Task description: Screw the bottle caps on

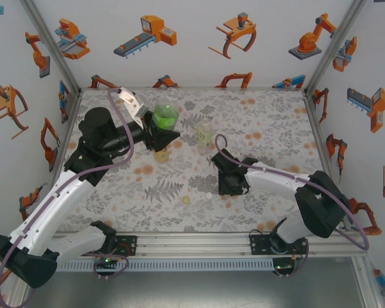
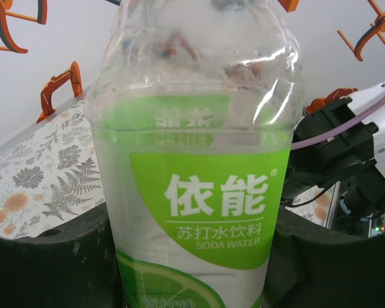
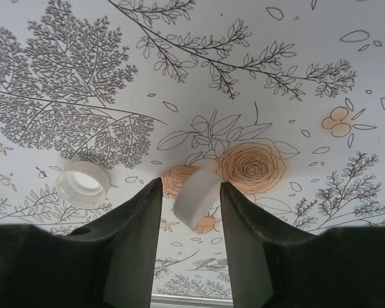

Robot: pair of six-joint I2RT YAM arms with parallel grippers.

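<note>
Floral-printed cloth covered the table [image 1: 263, 109] inside white walls. The left gripper [image 1: 163, 133] was clamped on the green bottle [image 2: 199, 192], clear plastic with a lime-green soda-water label; its mouth could not be made out. To the near right of that bottle, the right gripper [image 3: 190, 189] stood open around a white cap [image 3: 196, 199] on edge, tilted. A second cap [image 3: 83, 184] lay open side up on the cloth. Capping looked to be in hand. Next, the tilted cap would need pinching, levelling, carrying over to the green bottle's mouth, and twisting on.
</note>
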